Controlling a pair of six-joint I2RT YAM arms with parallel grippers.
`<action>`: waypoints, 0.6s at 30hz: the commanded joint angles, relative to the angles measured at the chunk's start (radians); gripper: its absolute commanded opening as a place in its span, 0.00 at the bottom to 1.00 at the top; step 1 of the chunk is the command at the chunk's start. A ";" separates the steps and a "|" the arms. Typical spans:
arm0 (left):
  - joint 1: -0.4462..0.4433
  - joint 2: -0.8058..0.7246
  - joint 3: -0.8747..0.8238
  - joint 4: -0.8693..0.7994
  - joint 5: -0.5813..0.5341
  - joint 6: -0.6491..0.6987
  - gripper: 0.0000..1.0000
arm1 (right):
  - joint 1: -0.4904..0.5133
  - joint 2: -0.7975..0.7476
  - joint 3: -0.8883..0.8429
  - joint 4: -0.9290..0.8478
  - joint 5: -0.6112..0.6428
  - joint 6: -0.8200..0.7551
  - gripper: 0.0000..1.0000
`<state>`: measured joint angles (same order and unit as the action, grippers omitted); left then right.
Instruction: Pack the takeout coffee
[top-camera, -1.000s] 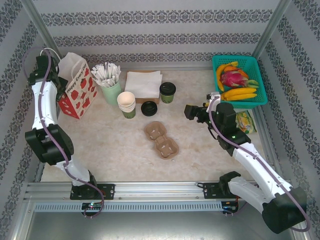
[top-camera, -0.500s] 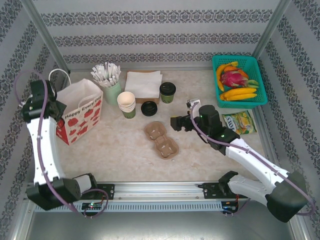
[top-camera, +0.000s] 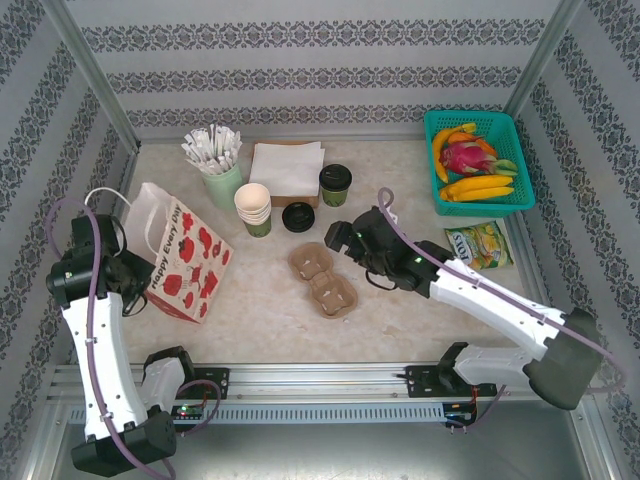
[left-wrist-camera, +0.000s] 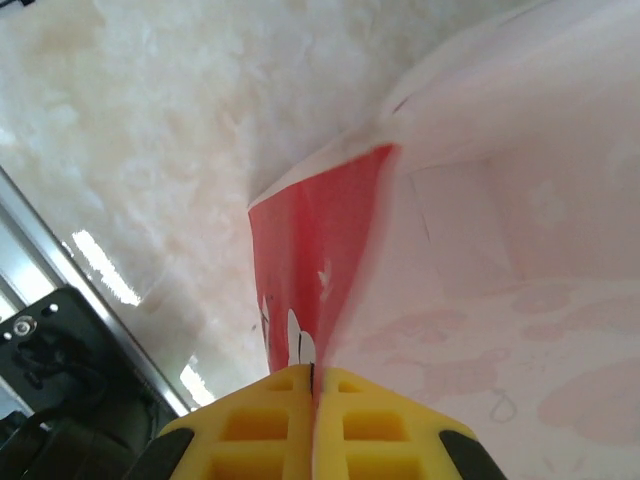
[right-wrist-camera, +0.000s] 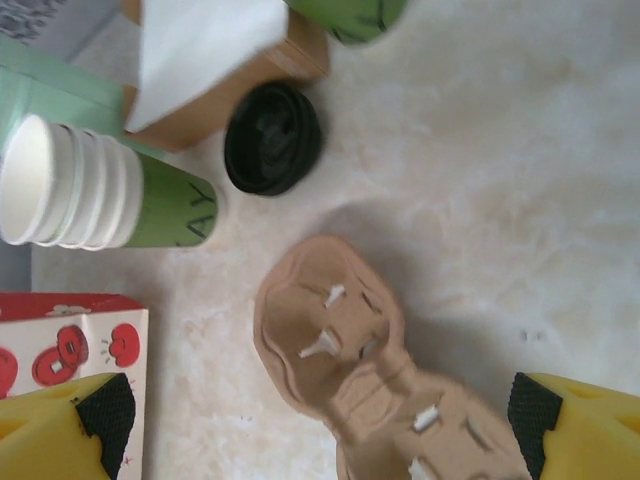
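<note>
My left gripper (left-wrist-camera: 312, 382) is pinched tight on the edge of the paper bag (top-camera: 186, 262), which tilts at the left of the overhead view. My right gripper (top-camera: 342, 238) is spread wide and holds nothing, hanging over the table at centre, just beside the cardboard cup tray (top-camera: 323, 279). The coffee cup (top-camera: 335, 184) stands upright at upper centre with its black lid on, next to the napkins (top-camera: 287, 165) and apart from both grippers.

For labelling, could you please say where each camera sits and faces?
Top external: above and behind the bases, looking down at the table; both arms show.
Left wrist: faces the paper bag pinched in its shut left tool.
Right wrist: looks down past the open right tool at the cup carrier.
Shared with top external: the carrier.
</note>
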<state>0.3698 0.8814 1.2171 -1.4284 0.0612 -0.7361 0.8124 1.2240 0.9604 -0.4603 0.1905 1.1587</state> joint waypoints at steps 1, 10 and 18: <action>-0.026 -0.012 0.038 -0.128 0.046 0.050 0.00 | 0.036 0.080 0.032 -0.087 -0.022 0.220 0.98; -0.059 -0.095 -0.002 -0.159 0.190 0.093 0.00 | 0.089 0.316 0.140 -0.111 -0.127 0.415 0.98; -0.074 -0.123 -0.073 -0.097 0.324 0.088 0.00 | 0.100 0.431 0.158 -0.117 -0.166 0.612 0.93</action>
<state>0.3130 0.7673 1.1667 -1.5291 0.3161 -0.6605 0.9062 1.6375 1.1374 -0.5621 0.0364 1.6390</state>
